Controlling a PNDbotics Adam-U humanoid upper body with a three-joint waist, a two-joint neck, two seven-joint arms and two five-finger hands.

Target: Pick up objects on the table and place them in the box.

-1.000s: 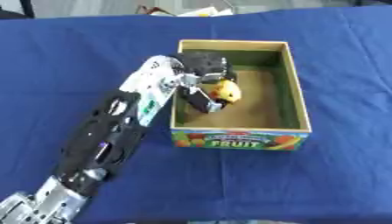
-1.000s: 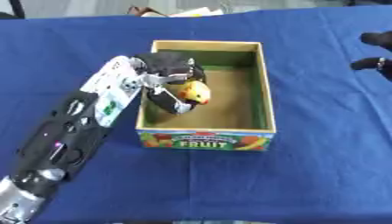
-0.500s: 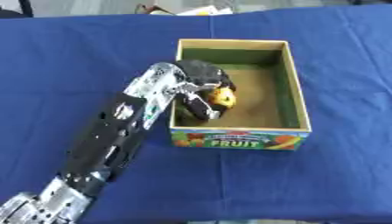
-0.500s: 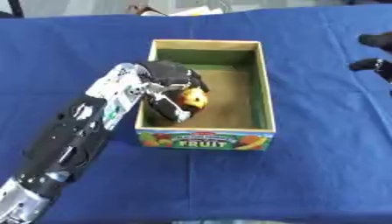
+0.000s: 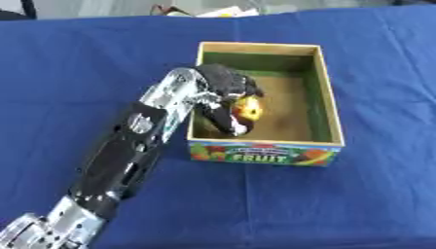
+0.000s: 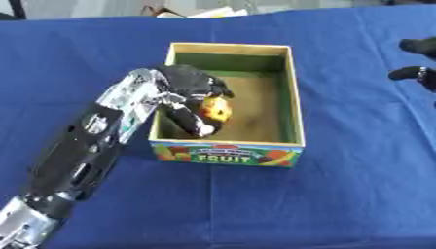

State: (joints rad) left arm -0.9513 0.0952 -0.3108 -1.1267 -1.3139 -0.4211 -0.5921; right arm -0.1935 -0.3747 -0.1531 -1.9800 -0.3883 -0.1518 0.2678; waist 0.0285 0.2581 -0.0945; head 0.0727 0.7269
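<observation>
Left robot hand [image 5: 223, 92]: inside box [image 5: 329, 104], fingers curled round a yellow-red fruit [image 5: 248, 108] at its fingertips. Right robot hand [image 6: 421, 67]: seen only in right eye view, far right; finger state unclear.

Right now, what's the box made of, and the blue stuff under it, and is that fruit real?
The box looks like printed cardboard: thin flat walls, a matte inside, a colourful picture with "FRUIT" on the front. The blue cover looks like cloth, dull with soft creases. The fruit, yellow and red in the left hand, is smooth with a slight shine; real or plastic, I cannot tell.
</observation>
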